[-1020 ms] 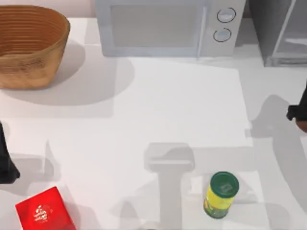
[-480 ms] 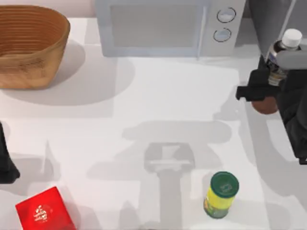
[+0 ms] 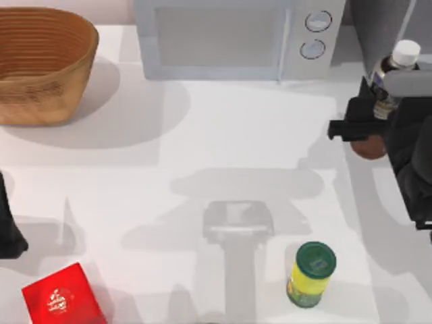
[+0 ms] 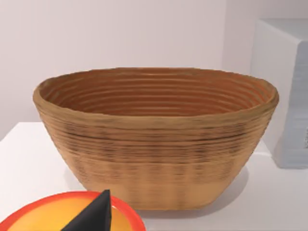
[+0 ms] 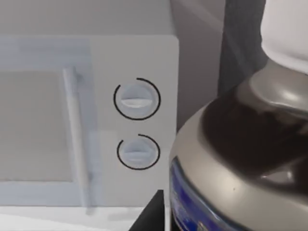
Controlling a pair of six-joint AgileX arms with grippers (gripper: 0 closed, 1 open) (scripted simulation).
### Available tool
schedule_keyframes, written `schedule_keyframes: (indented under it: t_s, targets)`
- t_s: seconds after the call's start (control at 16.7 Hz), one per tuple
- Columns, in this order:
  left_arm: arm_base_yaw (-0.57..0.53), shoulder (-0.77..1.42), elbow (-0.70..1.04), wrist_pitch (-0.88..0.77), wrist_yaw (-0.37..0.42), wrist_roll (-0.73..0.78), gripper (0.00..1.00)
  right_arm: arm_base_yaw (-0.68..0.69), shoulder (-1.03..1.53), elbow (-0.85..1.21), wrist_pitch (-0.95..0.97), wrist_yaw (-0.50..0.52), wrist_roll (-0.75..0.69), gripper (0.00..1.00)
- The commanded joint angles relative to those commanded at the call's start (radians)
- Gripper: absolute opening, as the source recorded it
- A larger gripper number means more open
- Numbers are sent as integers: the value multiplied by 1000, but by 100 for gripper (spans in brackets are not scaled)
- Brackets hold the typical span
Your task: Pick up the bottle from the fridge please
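Observation:
The bottle (image 3: 387, 70) has a white cap, a dark neck and a brownish-red base. It hangs tilted above the table's right side, in front of the dark grey fridge (image 3: 382, 27). My right gripper (image 3: 373, 125) is shut on the bottle's body, with one black finger sticking out to the left. In the right wrist view the bottle (image 5: 240, 159) looms close, with the fridge (image 5: 243, 43) behind it. My left arm (image 3: 8, 229) stays parked at the left edge of the table.
A white microwave (image 3: 229, 37) with two round knobs stands at the back, just left of the fridge. A woven basket (image 3: 44, 64) sits at the back left. A red box (image 3: 64, 297) lies at the front left, and a yellow jar with a green lid (image 3: 312, 273) at the front right.
A second ago my right arm was at the right edge. It has since swung in over the table with the bottle and, in the last half second, edged slightly left.

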Motion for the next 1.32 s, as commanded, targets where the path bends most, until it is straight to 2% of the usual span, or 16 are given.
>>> schedule_keyframes:
  t_s: [0.48, 0.78, 1.32]
  targets:
    - [0, 0, 0, 0, 0, 0, 100, -62, 294, 107, 188, -56, -10, 0]
    - [0, 0, 0, 0, 0, 0, 100, -69, 316, 118, 207, -61, -12, 0]
    - [0, 0, 0, 0, 0, 0, 100, -69, 316, 118, 207, -61, -12, 68]
